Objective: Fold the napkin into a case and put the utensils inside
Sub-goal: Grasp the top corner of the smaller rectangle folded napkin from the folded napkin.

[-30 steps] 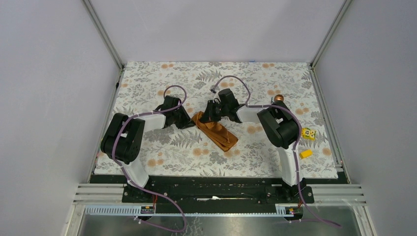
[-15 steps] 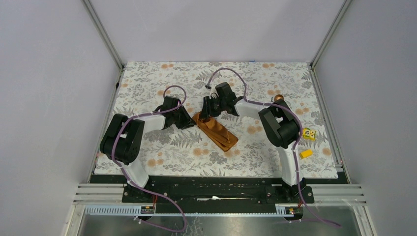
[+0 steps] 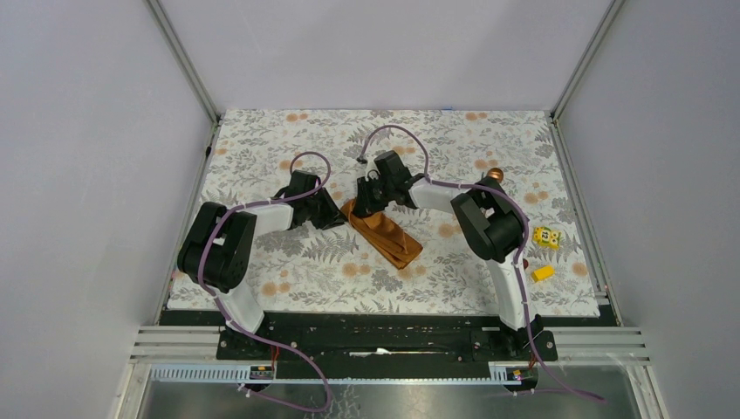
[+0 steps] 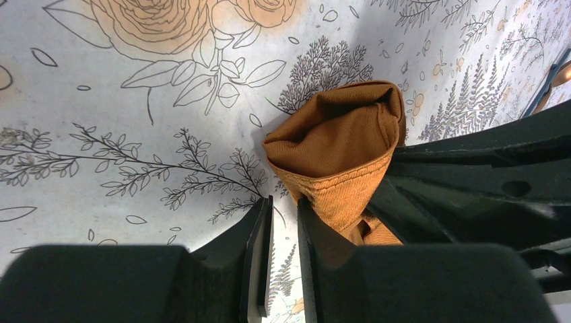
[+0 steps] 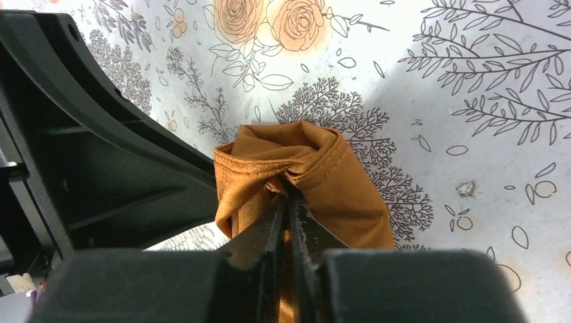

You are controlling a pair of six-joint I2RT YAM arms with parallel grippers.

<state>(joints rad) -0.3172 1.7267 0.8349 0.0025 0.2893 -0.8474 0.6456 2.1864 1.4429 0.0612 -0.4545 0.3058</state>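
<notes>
The napkin (image 3: 386,232) lies folded as a long narrow orange-brown case, running diagonally across the middle of the mat. My right gripper (image 3: 363,201) is shut on a pinch of cloth at the case's far-left end, seen close in the right wrist view (image 5: 288,195) on the napkin (image 5: 343,188). My left gripper (image 3: 337,213) sits just left of that same end. In the left wrist view (image 4: 283,205) its jaws stand almost together with only mat between them, and the napkin (image 4: 337,134) touches the outside of the right finger. A utensil's copper bowl (image 3: 495,174) shows behind the right arm; the handles are hidden.
Two small yellow blocks (image 3: 546,236) (image 3: 542,273) lie at the right side of the floral mat (image 3: 288,279). The right arm's elbow (image 3: 493,223) stands over the mat's right part. Grey walls enclose the table on three sides.
My right wrist has turned a little in place over the case's far end, staying shut on the cloth. The left arm and the case have hardly moved.
</notes>
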